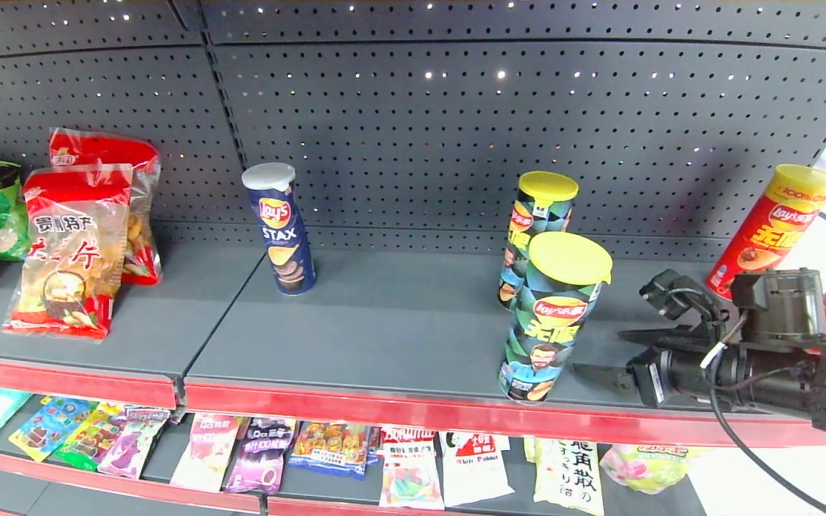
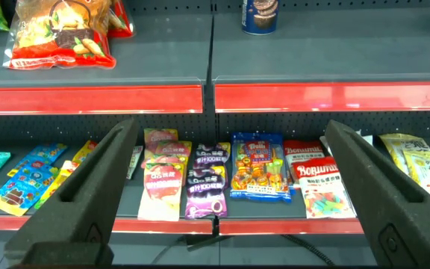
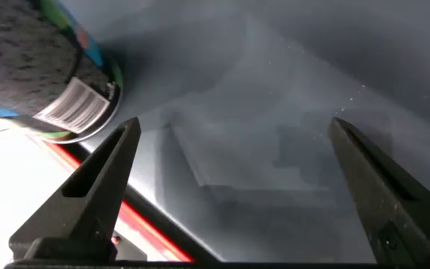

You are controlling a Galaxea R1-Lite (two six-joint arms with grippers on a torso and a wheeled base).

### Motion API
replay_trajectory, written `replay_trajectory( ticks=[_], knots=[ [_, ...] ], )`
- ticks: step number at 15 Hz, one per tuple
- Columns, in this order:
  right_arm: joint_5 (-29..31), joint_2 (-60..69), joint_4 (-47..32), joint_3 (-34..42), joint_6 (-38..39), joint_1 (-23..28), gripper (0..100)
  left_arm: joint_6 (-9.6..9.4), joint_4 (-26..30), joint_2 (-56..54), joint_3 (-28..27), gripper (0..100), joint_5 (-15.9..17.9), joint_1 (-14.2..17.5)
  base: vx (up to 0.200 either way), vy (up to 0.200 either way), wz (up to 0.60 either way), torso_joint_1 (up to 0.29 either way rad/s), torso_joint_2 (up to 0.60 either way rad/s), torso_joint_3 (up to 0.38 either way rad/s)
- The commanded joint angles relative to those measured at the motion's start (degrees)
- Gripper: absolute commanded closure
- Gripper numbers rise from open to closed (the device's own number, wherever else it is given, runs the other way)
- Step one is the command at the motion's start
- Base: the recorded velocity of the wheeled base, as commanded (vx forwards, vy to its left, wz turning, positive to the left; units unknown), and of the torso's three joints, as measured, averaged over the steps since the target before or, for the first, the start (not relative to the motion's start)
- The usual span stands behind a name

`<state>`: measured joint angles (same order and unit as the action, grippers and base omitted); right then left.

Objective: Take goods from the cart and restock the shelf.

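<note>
Yellow-lidded can (image 1: 555, 315) on the shelf (image 1: 384, 322), near edge; right gripper (image 1: 599, 352), spread and empty, just right of it; left gripper (image 2: 231, 128) spread too

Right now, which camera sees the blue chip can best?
The head view: the blue can stands whole, lid to base. The left wrist view catches just its bottom. The right wrist view faces the green can.
</note>
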<state>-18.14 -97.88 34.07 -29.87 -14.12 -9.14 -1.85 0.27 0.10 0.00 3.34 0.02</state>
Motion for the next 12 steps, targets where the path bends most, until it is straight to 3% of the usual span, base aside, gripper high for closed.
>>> replay_trajectory(
  ticks=[1,12],
  knots=[
    [0.12,-1.44,0.03,-0.37,-0.03,-0.7,0,0.01,0.0,0.08,0.0,0,0.0,-0.02,0.0,0.0,0.0,0.0,0.0,0.0],
    [0.3,-2.93,0.03,-2.04,0.05,-3.25,0,0.01,0.0,0.08,0.0,0,0.0,0.06,0.0,0.0,0.0,0.0,0.0,0.0]
  ],
)
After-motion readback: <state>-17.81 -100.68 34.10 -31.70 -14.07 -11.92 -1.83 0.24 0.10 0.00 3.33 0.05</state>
